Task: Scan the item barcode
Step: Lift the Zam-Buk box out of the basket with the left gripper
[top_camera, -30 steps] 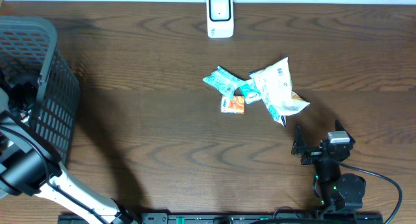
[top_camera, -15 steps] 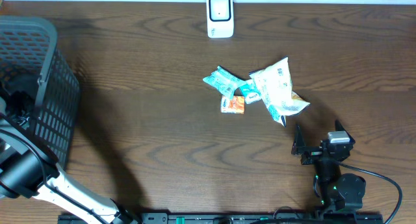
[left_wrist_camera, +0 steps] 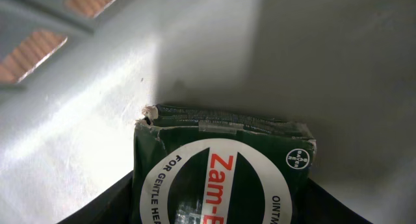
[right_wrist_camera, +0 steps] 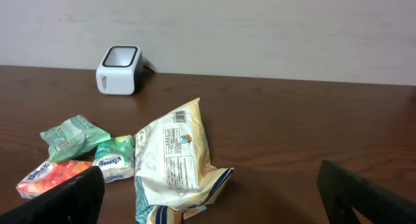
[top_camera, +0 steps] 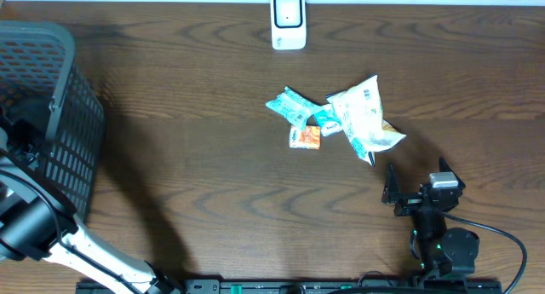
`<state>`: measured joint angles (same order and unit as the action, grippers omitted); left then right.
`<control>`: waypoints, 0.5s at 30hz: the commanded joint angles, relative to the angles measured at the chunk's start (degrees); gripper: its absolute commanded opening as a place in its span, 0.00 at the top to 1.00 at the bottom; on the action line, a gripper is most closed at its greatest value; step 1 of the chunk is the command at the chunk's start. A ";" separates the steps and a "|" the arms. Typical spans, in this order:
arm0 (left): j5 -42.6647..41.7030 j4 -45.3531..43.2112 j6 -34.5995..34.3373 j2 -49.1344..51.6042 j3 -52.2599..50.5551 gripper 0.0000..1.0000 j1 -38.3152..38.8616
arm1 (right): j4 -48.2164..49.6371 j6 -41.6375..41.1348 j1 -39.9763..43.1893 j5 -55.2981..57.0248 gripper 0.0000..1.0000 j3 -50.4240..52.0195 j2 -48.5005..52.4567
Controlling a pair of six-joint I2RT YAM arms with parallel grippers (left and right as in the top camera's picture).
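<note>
A dark green box (left_wrist_camera: 224, 165) with a white ring and red "Zam" lettering lies on the grey floor of the basket (left_wrist_camera: 312, 62). My left gripper (left_wrist_camera: 220, 191) reaches into that basket (top_camera: 51, 89), and its black fingers (left_wrist_camera: 104, 204) press against both sides of the box. No barcode shows on the box's visible face. The white scanner (top_camera: 289, 21) stands at the table's far edge, seen also as the scanner (right_wrist_camera: 119, 69) in the right wrist view. My right gripper (top_camera: 415, 176) rests near the front edge, open and holding nothing.
A pile lies mid-table: a cream snack bag (top_camera: 364, 117), green packets (top_camera: 289, 105), a tissue pack (top_camera: 325, 121) and an orange pack (top_camera: 305, 137). The snack bag (right_wrist_camera: 172, 159) sits just ahead of my right gripper (right_wrist_camera: 214, 198). The left arm (top_camera: 34, 226) runs along the basket's near side.
My left arm has barely shifted at the basket's near side. The right arm and the pile have not moved.
</note>
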<state>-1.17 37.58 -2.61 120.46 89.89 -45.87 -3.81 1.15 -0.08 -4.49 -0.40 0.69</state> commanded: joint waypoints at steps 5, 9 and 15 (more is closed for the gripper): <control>-2.80 -0.11 -8.72 -16.63 -0.50 0.59 -0.02 | -0.24 0.83 -0.39 -0.37 0.01 0.04 -0.26; -19.28 -5.09 -13.51 -28.15 -0.50 0.58 -0.02 | -0.24 0.83 -0.39 -0.37 0.01 0.04 -0.26; -36.00 -13.38 -34.10 -38.69 -0.50 0.58 1.51 | -0.24 0.83 -0.39 -0.37 0.01 0.04 -0.26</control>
<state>-23.92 26.59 -22.04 85.17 88.90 -45.74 -3.84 1.15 -0.08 -4.49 -0.40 0.69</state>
